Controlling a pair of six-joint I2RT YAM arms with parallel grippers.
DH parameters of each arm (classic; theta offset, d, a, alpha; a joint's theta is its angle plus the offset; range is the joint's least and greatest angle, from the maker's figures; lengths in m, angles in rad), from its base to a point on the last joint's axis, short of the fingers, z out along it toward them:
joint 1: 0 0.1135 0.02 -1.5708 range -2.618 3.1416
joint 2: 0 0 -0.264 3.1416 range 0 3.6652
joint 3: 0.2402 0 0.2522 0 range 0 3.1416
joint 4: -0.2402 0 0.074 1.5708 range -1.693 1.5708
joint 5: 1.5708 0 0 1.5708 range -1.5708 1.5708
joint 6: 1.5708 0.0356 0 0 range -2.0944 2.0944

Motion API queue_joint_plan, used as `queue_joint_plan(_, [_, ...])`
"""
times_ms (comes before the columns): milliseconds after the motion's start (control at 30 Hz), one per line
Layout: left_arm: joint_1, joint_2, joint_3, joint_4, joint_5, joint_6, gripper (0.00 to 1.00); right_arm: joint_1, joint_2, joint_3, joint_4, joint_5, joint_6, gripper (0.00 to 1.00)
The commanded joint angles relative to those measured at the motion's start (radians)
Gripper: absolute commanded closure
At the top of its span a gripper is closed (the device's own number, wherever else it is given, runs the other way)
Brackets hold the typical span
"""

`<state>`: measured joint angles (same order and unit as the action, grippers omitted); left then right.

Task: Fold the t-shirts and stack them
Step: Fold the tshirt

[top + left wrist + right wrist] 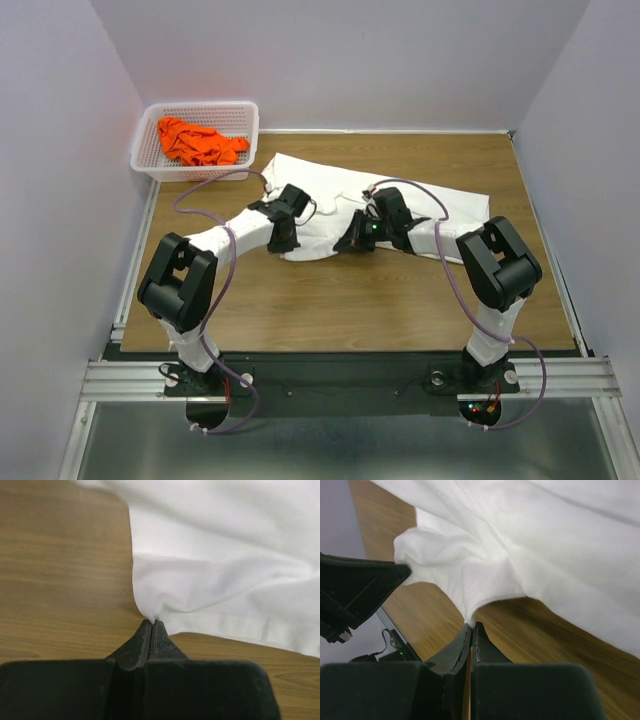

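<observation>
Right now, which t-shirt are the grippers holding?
The white t-shirt, spread on the table, pinched at its near edge. The orange t-shirt lies crumpled in the basket.

Two t-shirts (450,205) (195,142), one basket (146,160), two hands (284,246) (347,244)

Bulky black-jointed, white-wrapped left arm (180,285) and matching right arm (498,268); thin mauve cables (233,265) loop alongside each; matte black wedge-shaped fingers (134,650); small green light (372,228) at right wrist.
</observation>
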<state>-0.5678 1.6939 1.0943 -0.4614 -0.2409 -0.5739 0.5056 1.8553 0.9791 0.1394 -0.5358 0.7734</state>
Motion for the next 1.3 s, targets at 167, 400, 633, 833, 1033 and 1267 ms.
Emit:
queue_joint_plan(167, [0.032,0.151,0.382,-0.049,-0.189,0.149,1.00,-0.027,0.030,0.170,-0.026,0.008,0.047,0.99])
queue_joint_plan(400, [0.066,0.234,0.519,-0.019,-0.195,0.221,1.00,-0.073,0.073,0.239,-0.041,0.039,0.069,0.99])
queue_joint_plan(633, [0.068,0.277,0.599,0.082,-0.190,0.301,1.00,-0.117,0.120,0.286,-0.046,0.036,0.079,0.99])
queue_joint_plan(833, [0.068,0.334,0.657,0.181,-0.166,0.355,0.99,-0.147,0.177,0.334,-0.049,0.011,0.083,0.99])
queue_joint_plan(1033, [0.068,0.388,0.691,0.250,-0.149,0.396,0.98,-0.168,0.205,0.362,-0.058,0.010,0.063,0.96])
queue_joint_plan(1267, [0.066,0.401,0.664,0.371,-0.138,0.439,0.98,-0.196,0.220,0.374,-0.069,0.031,0.038,0.94])
